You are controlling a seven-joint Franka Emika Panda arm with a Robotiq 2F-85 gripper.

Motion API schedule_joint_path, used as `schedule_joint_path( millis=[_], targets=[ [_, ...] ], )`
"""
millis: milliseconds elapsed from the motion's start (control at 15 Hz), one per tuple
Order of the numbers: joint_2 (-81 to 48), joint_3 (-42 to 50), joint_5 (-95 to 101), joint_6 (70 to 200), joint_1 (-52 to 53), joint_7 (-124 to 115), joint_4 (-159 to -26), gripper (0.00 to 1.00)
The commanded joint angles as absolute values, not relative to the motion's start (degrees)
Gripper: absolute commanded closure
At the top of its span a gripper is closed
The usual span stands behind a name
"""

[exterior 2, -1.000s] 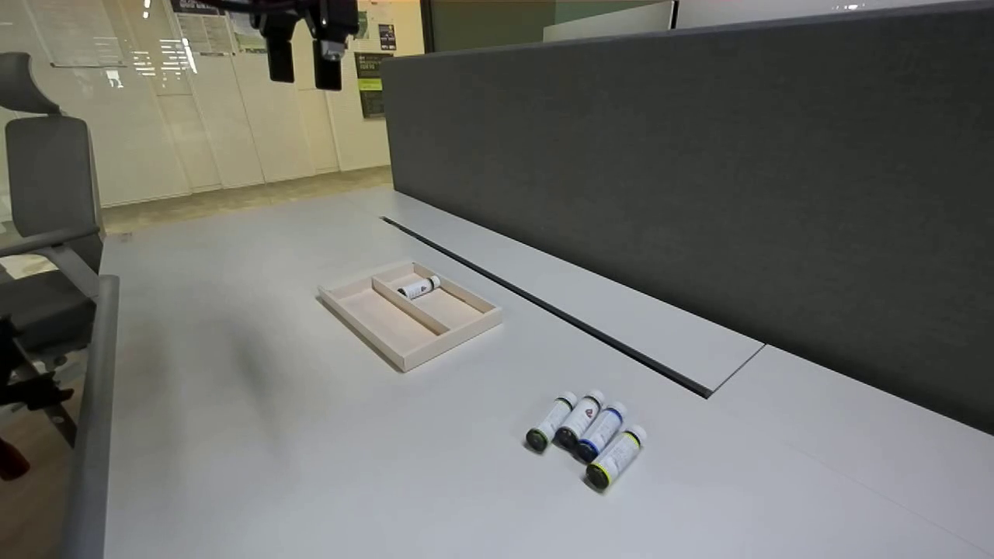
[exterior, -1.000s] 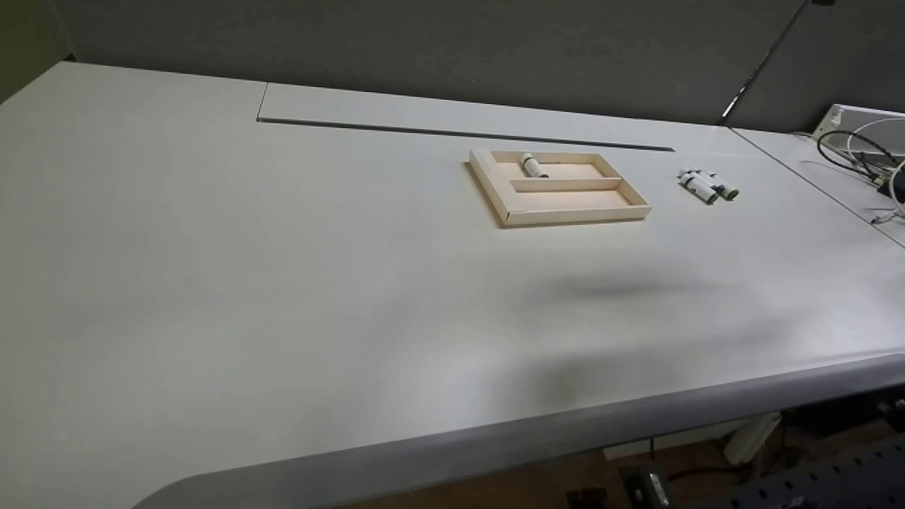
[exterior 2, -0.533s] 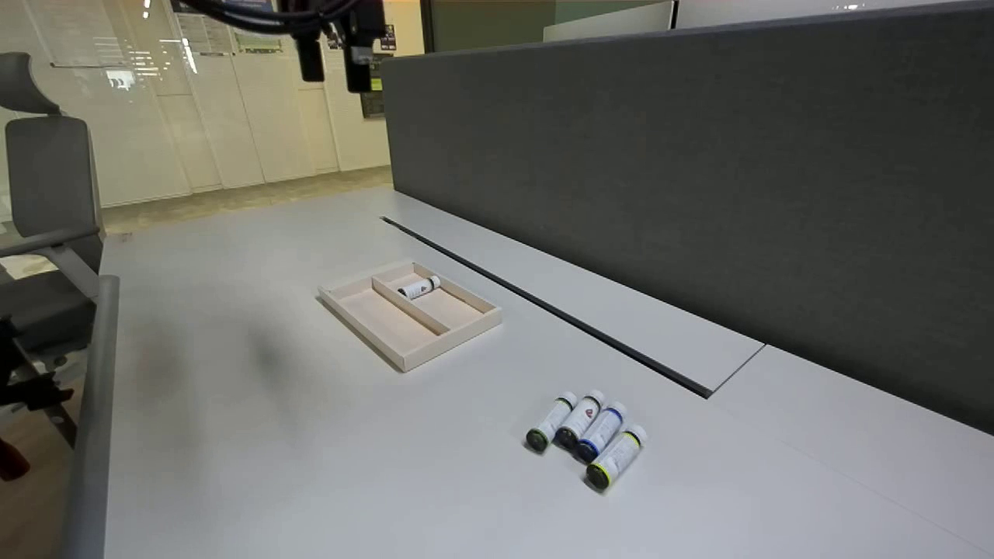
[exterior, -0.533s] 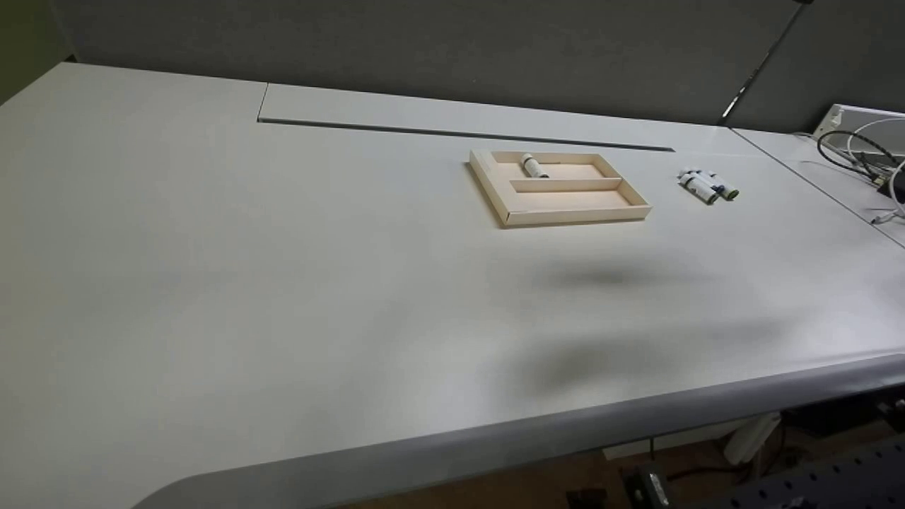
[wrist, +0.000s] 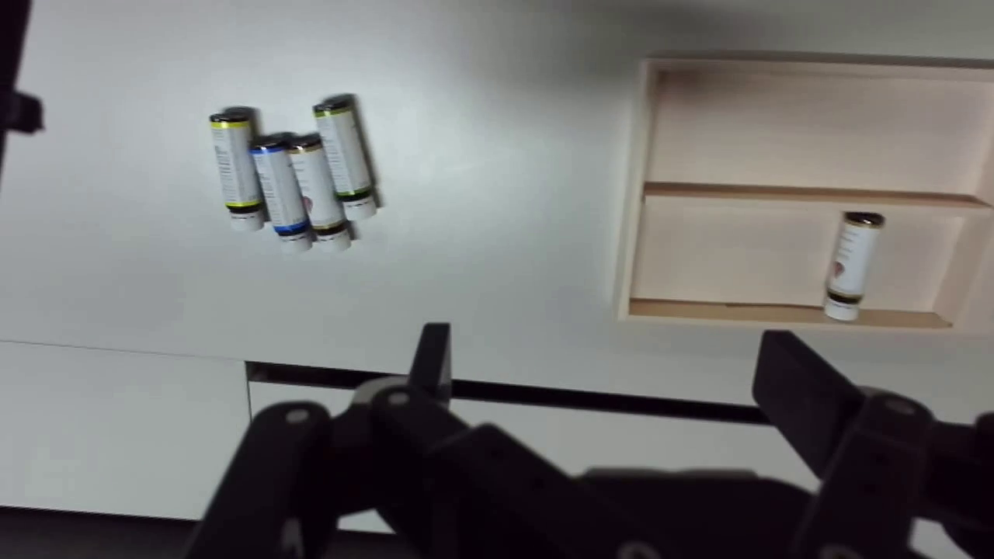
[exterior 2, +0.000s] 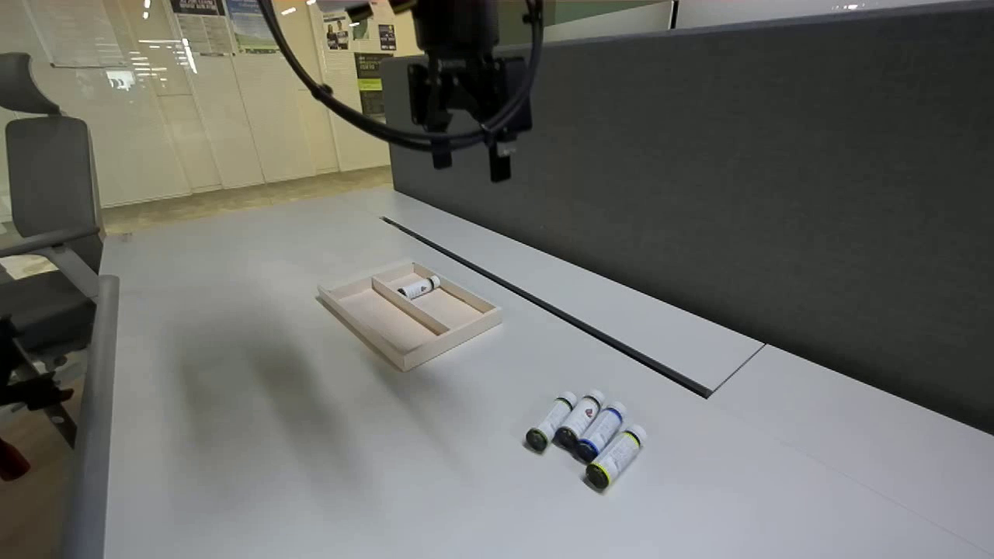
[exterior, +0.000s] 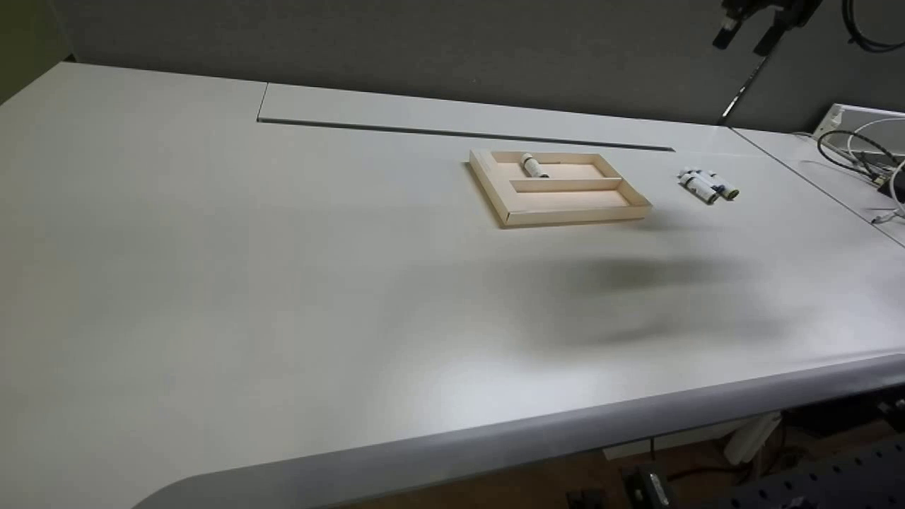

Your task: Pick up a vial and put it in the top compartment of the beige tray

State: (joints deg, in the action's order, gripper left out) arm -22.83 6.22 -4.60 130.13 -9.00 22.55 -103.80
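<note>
The beige tray lies on the white table and also shows in both the wrist view and an exterior view. One vial lies in its compartment nearer the grey partition, the lower one in the wrist view. Several more vials lie side by side outside the tray, with yellow, blue, gold and green bands. My gripper is open and empty, high above the table; its spread fingers show in the wrist view and an exterior view.
A grey partition stands along the table's back edge. A dark slot runs in front of it. Cables lie at the far right in an exterior view. A black cable loop hangs from the arm.
My gripper has moved lower and towards the partition and the loose vials, coming into view at an exterior view's top right. The vials and tray have not moved.
</note>
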Motion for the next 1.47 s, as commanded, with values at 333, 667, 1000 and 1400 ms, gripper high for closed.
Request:
schedule_joint_path(
  millis=[333, 667, 1000, 1400],
  targets=[
    [-41.07, 6.43, 4.86, 126.37, -14.01, 25.57, -88.77, 0.00],
    [-40.87, 5.70, 4.31, 121.74, -14.70, 24.92, -88.97, 0.00],
    [-43.13, 5.87, 4.06, 124.51, -15.07, 23.59, -87.46, 0.00],
    [-49.43, 4.74, 2.80, 133.90, -17.39, 24.30, -85.91, 0.00]
  ],
)
